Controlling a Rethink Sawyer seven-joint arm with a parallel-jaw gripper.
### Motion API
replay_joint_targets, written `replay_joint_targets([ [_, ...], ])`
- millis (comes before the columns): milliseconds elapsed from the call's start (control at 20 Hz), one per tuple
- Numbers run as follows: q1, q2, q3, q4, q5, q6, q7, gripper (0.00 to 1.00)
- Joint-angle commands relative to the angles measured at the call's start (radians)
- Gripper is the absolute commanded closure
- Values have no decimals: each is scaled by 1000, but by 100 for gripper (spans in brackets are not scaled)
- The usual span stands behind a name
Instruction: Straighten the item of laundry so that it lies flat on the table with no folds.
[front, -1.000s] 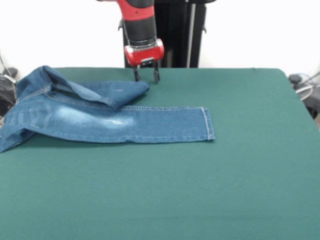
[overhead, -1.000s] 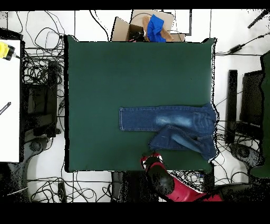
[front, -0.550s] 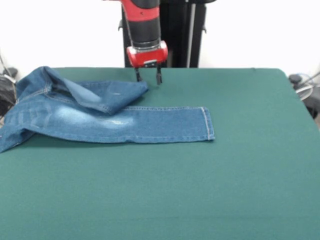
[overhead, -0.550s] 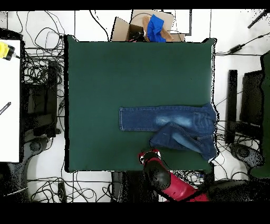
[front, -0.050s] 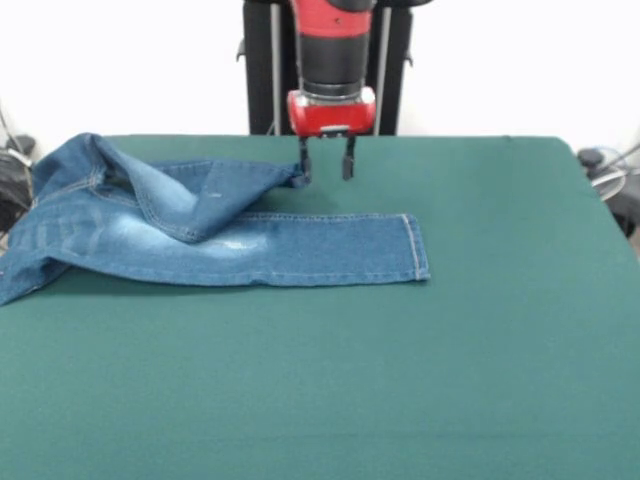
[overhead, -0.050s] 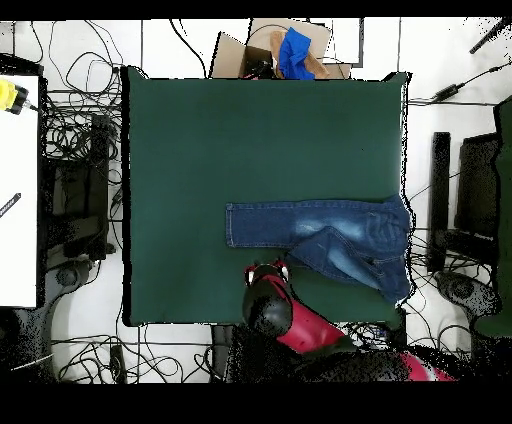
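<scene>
The item of laundry (front, -0.050s: 250, 245) is a small pair of blue jeans on the left half of the green table (front, -0.050s: 400, 380). One leg lies straight, its hem pointing right. The other leg (front, -0.050s: 215, 190) is folded over it at a slant, and its tip reaches my gripper's left finger (front, -0.050s: 304, 170). My gripper (front, -0.050s: 326, 170) hangs low over the far edge of the table, fingers apart, nothing between them. From overhead the gripper (overhead, -0.050s: 268, 268) sits just off the folded leg's end (overhead, -0.050s: 300, 255), and the jeans (overhead, -0.050s: 320, 222) lie towards the table's right side.
A cardboard box holding something blue (overhead, -0.050s: 290, 50) stands beyond the table's far edge in the overhead view. Cables and dark equipment (overhead, -0.050s: 470, 200) surround the table, and a white desk (overhead, -0.050s: 18, 190) is at the left. The jeans' waist (front, -0.050s: 30, 200) hangs near the table's left edge.
My gripper has moved right along the far edge in the front view and risen slightly. The folded leg's tip has shifted a little the same way, staying at the left finger.
</scene>
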Motion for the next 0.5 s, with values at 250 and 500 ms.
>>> replay_joint_targets([
  [250,63,-143,79,-96,43,169,277,0],
  [500,102,-253,47,-92,21,232,233,0],
])
